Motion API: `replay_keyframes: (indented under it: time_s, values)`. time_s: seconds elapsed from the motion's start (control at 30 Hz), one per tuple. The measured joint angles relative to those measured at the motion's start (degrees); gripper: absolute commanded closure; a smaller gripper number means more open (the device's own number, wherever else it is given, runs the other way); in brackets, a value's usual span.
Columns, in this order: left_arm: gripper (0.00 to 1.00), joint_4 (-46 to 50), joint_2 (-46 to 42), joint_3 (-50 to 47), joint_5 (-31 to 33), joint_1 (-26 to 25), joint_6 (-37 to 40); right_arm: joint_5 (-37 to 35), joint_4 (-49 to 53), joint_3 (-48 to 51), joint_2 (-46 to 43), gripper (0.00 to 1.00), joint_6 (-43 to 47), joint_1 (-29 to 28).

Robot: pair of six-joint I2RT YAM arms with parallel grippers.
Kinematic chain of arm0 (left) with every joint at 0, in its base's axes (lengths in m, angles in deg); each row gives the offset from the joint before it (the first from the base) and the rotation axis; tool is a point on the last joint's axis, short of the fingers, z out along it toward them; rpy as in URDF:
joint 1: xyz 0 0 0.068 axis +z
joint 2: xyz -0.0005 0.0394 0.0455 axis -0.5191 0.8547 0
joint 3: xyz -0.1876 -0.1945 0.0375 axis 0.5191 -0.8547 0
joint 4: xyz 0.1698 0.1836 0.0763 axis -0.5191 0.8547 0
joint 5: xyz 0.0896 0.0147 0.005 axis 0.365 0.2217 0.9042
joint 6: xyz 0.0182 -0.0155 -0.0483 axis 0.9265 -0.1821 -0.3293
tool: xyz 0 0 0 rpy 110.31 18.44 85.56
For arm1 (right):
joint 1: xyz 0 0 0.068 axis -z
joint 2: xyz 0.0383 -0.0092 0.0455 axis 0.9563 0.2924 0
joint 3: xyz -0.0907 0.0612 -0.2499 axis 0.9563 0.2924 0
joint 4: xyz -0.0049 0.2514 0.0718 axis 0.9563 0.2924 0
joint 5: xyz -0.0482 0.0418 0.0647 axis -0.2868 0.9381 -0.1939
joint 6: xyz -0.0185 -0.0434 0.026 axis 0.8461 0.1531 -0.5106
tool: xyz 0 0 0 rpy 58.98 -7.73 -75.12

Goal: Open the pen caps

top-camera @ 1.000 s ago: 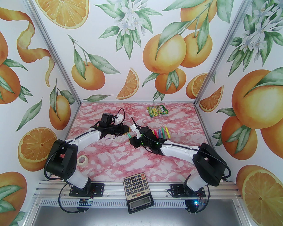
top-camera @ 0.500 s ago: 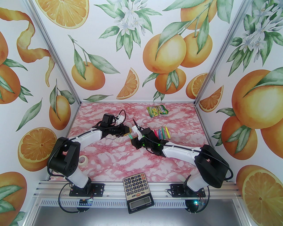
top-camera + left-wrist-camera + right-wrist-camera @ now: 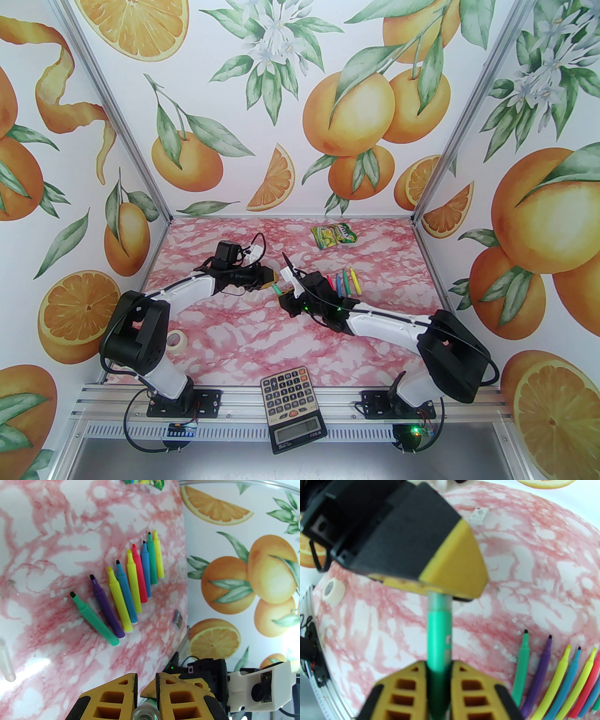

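- We see the right gripper (image 3: 438, 667) clenched on the barrel of a green pen (image 3: 439, 641). The pen sticks straight out ahead of its fingers.
- The left gripper (image 3: 146, 679) is clamped on the clear cap (image 3: 439, 601) at the pen's far end. Its jaws stand almost together, and the left wrist view shows the cap's round end between them.
- Cap and barrel sit in one line and touch. The right wrist view is blurred there, so we cannot tell whether the cap is fully seated or partly slipped.
- In the top view the two grippers meet tip to tip over the middle of the table (image 3: 243, 337). The pen is held off the surface between them.
- A row of pens (image 3: 134, 585) lies flat on the table just right of the right gripper. We count nine, side by side, most touching their neighbours.
- All nine tips are bare: green, purple, yellow, blue, yellow, red, blue, green, yellow.
- A loose cap (image 3: 5, 660), clear, lies on the table at the left edge of the left wrist view. It is well apart from the row.
- A tape roll (image 3: 176, 338) sits near the left arm's base.
- A calculator (image 3: 293, 408) lies at the near edge between the two bases, overhanging the rail.
- A snack packet (image 3: 333, 234) lies near the far edge.
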Motion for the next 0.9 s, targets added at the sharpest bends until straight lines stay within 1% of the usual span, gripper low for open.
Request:
replay_keyframes:
  time_s: [0.2, 0.27, 0.4, 0.47, 0.6, 0.67, 0.77, 0.9]
  values:
    - [1.0, 2.91, 0.0, 1.42, -0.44, 0.61, 1.49, 0.0, -0.72, 0.0, 0.0, 1.0, 0.83, 0.0]
    - [1.0, 2.95, 0.02, 2.32, 2.71, 1.79, 2.89, 0.07, 1.99, 0.61, -0.52, 1.0, 1.27, 0.02]
    - [1.0, 2.23, 0.13, 4.9, 8.59, 7.74, 4.81, 0.33, 8.55, 3.45, -0.74, 1.0, 1.9, 0.02]
    - [1.0, 1.95, 0.13, 5.11, 9.92, 8.46, 5.51, 0.46, 10.08, 3.82, -0.74, 1.0, 2.12, 0.02]
    - [1.0, 2.62, 0.13, 5.16, 10.58, 7.76, 6.69, 0.42, 10.6, 3.87, -0.76, 1.0, 2.16, 0.09]
    - [1.0, 5.25, 0.13, 5.9, 11.43, 7.19, 8.74, 0.07, 10.75, 3.87, -0.74, 1.0, 2.1, 0.13]
    - [1.0, 11.98, 0.22, 8.98, 15.28, 5.4, 13.16, -1.51, 11.04, 3.48, -0.46, 1.0, 1.6, 0.39]
    - [1.0, 19.17, 0.22, 13.22, 21.05, 1.11, 17.88, -5.27, 11.85, 0.15, 2.99, 1.0, -0.33, 0.83]
